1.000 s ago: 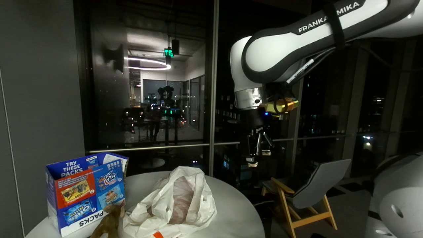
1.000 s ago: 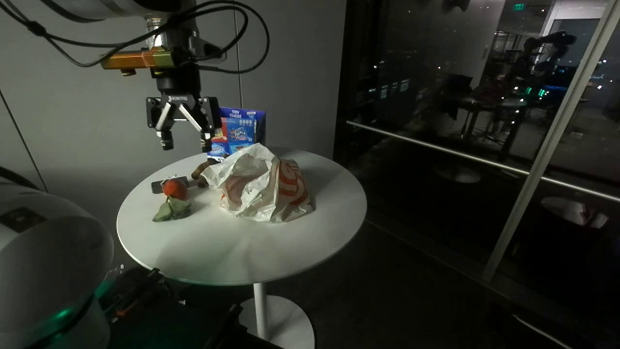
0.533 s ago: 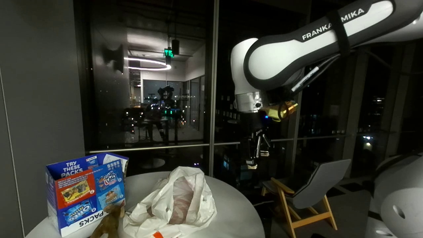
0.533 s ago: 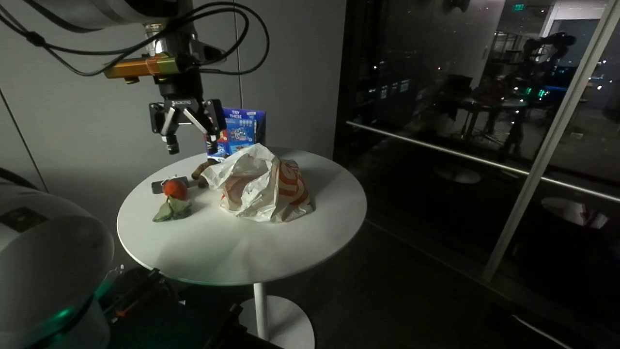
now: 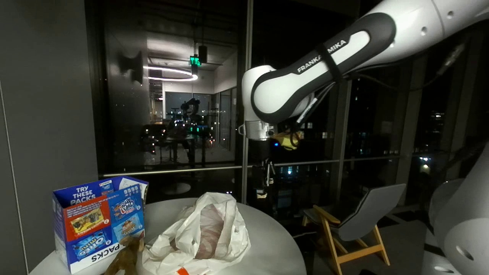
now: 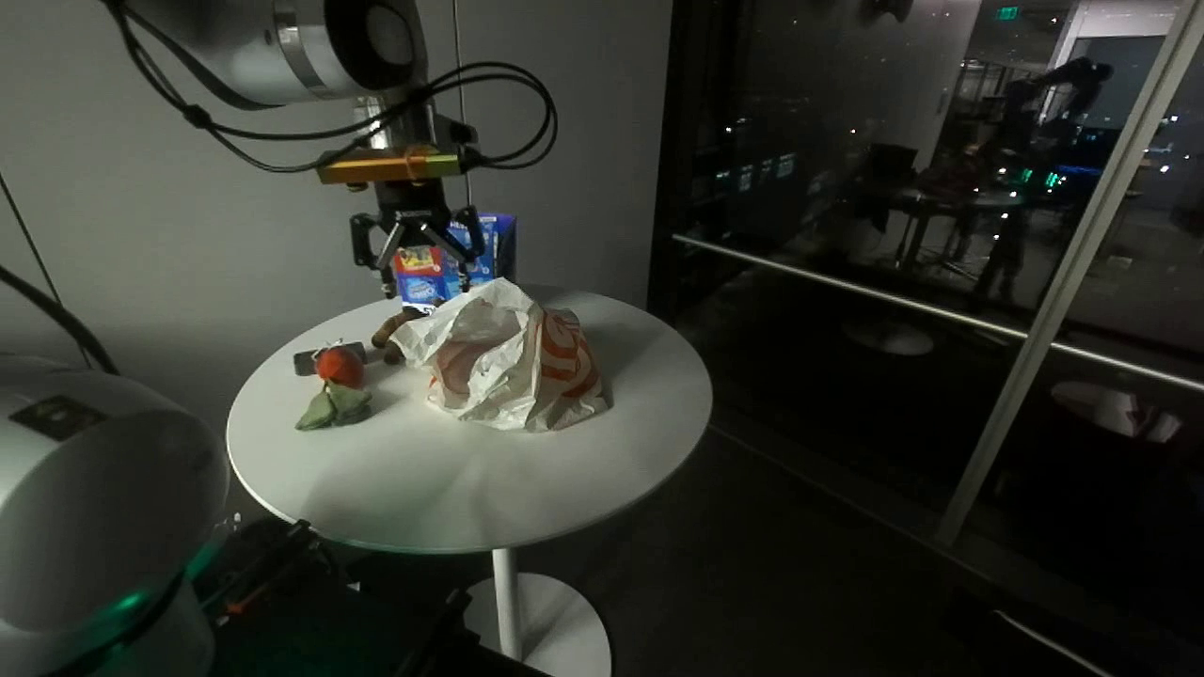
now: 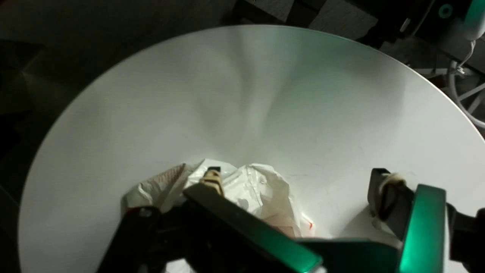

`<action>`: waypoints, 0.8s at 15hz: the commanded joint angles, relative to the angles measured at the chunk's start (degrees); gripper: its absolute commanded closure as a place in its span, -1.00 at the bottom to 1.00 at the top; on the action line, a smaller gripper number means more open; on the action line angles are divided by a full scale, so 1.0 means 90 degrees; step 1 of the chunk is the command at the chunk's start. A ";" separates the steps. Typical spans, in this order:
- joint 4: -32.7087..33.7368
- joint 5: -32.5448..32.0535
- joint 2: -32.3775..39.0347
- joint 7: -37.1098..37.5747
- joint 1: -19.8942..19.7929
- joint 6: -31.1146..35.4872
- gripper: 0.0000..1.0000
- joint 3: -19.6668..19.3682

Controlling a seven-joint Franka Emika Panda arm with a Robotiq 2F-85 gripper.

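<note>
Snack box (image 5: 97, 225): in an exterior view, on the table (image 5: 273, 236), open, insides hidden.
White bag (image 6: 513, 367): in an exterior view, same table, open, insides unclear.
Gripper (image 7: 299, 181): in the wrist view, spread wide, empty, near the bag.

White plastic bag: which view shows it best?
An exterior view framing the whole tabletop: the white plastic bag appears uncropped, orange print visible. An exterior view cropping the tabletop also crops the bag; in the wrist view, the gripper hides part.
</note>
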 commanded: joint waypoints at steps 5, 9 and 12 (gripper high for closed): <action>0.2882 0.0125 0.2800 -0.1150 0.0486 -0.1035 -1.00 0.0425; 0.2989 0.0056 0.3033 -0.1043 0.0462 -0.1000 -1.00 0.0641; 0.3636 0.0001 0.3581 -0.1039 0.0491 -0.1299 -1.00 0.0725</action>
